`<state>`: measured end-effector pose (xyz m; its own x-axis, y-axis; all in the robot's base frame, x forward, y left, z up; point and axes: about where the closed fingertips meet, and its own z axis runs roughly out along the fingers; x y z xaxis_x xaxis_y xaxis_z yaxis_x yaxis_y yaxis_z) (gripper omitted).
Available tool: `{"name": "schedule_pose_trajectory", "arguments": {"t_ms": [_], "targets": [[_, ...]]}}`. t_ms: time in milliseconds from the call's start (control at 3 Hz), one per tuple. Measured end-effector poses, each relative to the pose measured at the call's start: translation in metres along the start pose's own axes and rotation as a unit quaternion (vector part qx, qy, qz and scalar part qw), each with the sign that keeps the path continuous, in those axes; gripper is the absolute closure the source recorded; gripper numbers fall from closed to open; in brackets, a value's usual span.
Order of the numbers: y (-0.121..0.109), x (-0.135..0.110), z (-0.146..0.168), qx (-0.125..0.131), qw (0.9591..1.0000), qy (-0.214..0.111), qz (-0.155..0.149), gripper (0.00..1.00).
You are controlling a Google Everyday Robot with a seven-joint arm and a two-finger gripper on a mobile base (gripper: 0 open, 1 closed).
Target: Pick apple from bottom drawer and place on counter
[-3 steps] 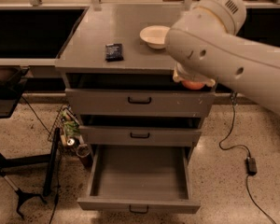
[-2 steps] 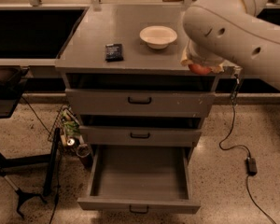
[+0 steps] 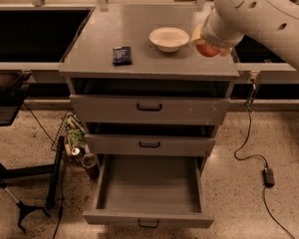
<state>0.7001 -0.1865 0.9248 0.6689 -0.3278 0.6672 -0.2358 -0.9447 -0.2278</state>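
The apple (image 3: pixel 208 51), small and red-orange, sits in my gripper (image 3: pixel 205 44) just over the right side of the grey counter (image 3: pixel 139 29), to the right of the cream bowl (image 3: pixel 169 38). The gripper is shut on the apple; my big white arm (image 3: pixel 254 19) comes in from the upper right and hides most of it. The bottom drawer (image 3: pixel 149 217) is pulled far out and holds nothing. The two shallower drawers (image 3: pixel 149 108) above it are slightly open.
A small dark packet (image 3: pixel 122 55) lies on the counter's left. Dark recessed bins (image 3: pixel 35 34) flank the cabinet. A cable with a power brick (image 3: pixel 268 177) runs over the floor at right. A wire basket with clutter (image 3: pixel 74 138) and a black stand (image 3: pixel 20 208) are at left.
My arm has risen and swung up and right with the apple, from in front of the top drawer to over the counter's right side beside the bowl.
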Motion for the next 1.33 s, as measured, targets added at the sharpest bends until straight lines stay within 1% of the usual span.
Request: {"name": "schedule_pose_trajectory", "arguments": {"t_ms": [333, 667, 1000, 1333], "targets": [[-0.021, 0.012, 0.023, 0.029, 0.9996, 0.001, 0.003, 1.00], [-0.033, 0.013, 0.048, 0.034, 0.9993, -0.012, 0.005, 0.85], [-0.035, 0.009, 0.068, 0.025, 0.9992, -0.029, 0.008, 0.64], [-0.031, 0.004, 0.081, 0.013, 0.9989, -0.043, 0.013, 0.40]]}}
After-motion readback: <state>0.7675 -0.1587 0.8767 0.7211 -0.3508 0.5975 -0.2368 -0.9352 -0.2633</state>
